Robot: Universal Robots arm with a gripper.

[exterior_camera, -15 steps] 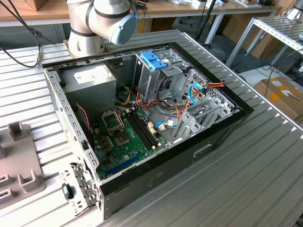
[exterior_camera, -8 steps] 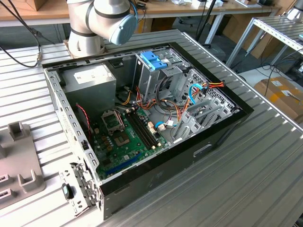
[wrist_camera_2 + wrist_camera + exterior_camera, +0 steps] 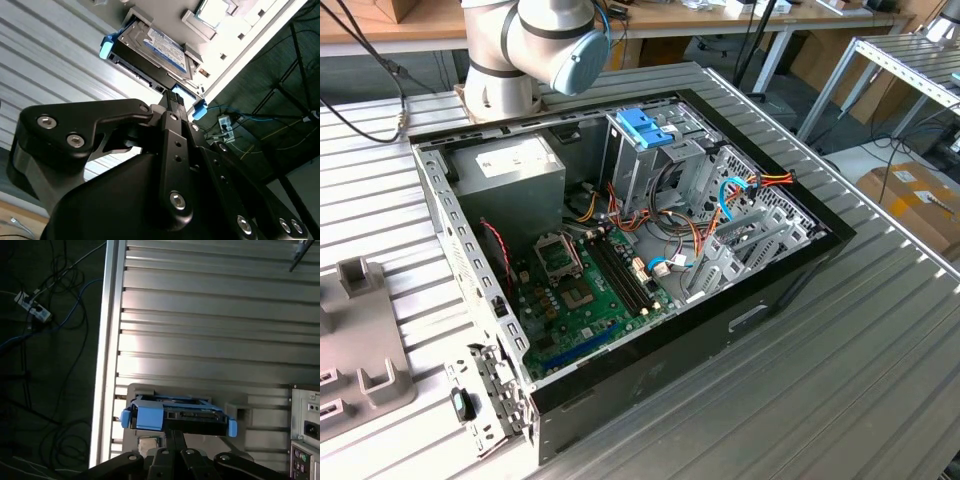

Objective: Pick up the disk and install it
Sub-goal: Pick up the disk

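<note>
In both wrist views the gripper (image 3: pixel 175 102) covers the middle of the near edge of the disk (image 3: pixel 152 47), so whether they touch cannot be told. The grey holder (image 3: pixel 240 412) under the disk is mostly hidden. The gripper's body, away from the disk, is cut off by the picture edge.

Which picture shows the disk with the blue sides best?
The second wrist view: the disk shows its whole labelled top there. The first wrist view shows it low, from one end. The exterior view looks into the open computer case.
</note>
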